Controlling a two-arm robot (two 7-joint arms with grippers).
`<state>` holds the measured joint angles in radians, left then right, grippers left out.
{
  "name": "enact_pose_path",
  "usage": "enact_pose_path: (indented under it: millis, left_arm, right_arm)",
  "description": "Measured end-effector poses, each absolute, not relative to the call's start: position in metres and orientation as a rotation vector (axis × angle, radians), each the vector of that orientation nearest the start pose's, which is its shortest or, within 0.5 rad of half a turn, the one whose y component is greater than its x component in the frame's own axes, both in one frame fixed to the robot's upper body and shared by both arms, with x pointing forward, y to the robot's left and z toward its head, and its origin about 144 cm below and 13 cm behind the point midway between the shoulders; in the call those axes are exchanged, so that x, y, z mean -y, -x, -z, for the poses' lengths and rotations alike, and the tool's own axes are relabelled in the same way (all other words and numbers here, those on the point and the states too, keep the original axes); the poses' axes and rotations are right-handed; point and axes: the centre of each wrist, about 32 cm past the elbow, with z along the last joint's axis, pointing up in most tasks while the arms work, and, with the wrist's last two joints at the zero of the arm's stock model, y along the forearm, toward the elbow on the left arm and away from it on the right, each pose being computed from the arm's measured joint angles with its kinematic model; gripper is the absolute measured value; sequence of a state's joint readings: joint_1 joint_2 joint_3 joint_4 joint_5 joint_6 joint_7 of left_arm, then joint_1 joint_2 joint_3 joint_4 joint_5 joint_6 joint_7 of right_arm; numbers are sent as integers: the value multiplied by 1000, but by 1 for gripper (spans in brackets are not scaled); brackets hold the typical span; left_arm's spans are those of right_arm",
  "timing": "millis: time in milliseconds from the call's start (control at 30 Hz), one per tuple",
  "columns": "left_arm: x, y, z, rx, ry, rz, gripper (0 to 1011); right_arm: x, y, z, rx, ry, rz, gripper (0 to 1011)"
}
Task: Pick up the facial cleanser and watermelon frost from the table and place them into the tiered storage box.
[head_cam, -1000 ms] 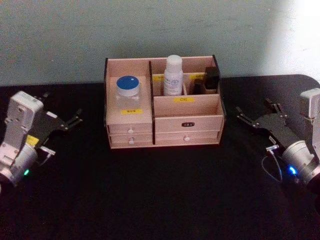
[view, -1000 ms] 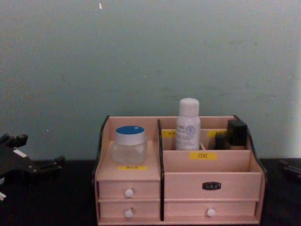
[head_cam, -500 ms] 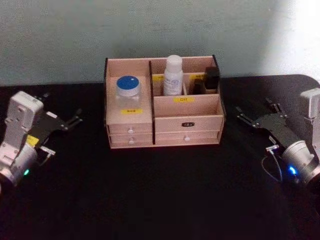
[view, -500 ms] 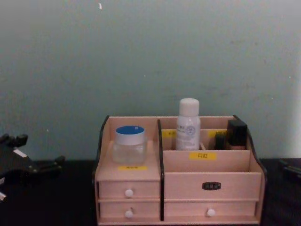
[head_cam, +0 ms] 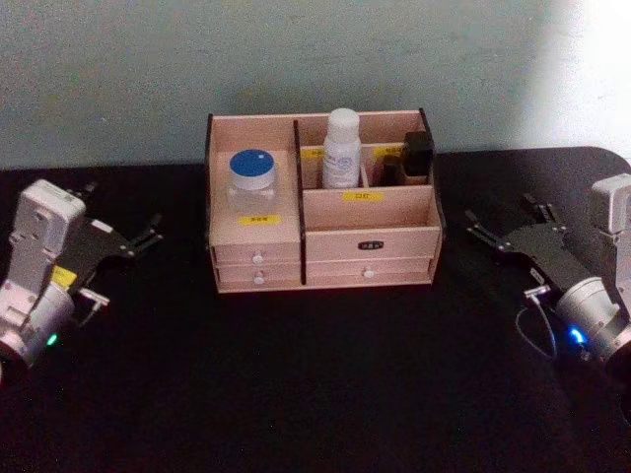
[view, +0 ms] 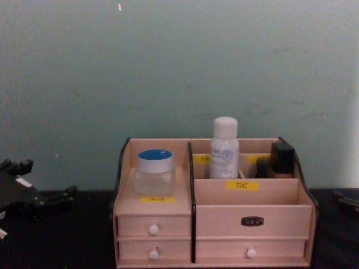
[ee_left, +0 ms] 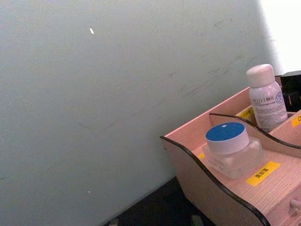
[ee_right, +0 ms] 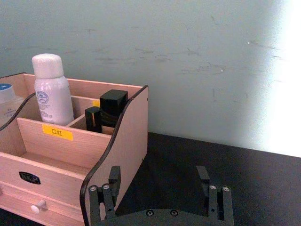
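Note:
The tiered storage box (head_cam: pixel 325 241) stands at the back middle of the black table. A clear jar with a blue lid (head_cam: pixel 252 179) sits on its left tier, also shown in the chest view (view: pixel 154 171). A white bottle (head_cam: pixel 341 148) stands upright in a back compartment. I cannot tell from their labels which is the facial cleanser and which the watermelon frost. My left gripper (head_cam: pixel 120 209) rests open and empty left of the box. Right of the box, my right gripper (head_cam: pixel 501 219) is open and empty, its fingers spread wide in the right wrist view (ee_right: pixel 158 175).
Two black items (head_cam: pixel 412 158) stand in the box's back right compartment. The box has drawers with white knobs (view: pixel 153 229). A pale wall rises just behind the box. Black tabletop (head_cam: pixel 315 374) stretches in front of the box and between the arms.

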<state>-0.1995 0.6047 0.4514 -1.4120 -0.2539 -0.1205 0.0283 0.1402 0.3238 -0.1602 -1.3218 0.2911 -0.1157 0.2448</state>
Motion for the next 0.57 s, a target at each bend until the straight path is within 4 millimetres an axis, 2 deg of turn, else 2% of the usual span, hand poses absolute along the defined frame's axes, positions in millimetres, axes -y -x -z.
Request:
enact_pose_path:
  millis: [567]
  left_arm:
    - [-310, -489, -1140, 285, -304, -1248, 1001]
  right_arm:
    - [299, -492, -1116, 10, 64, 1250, 1003]
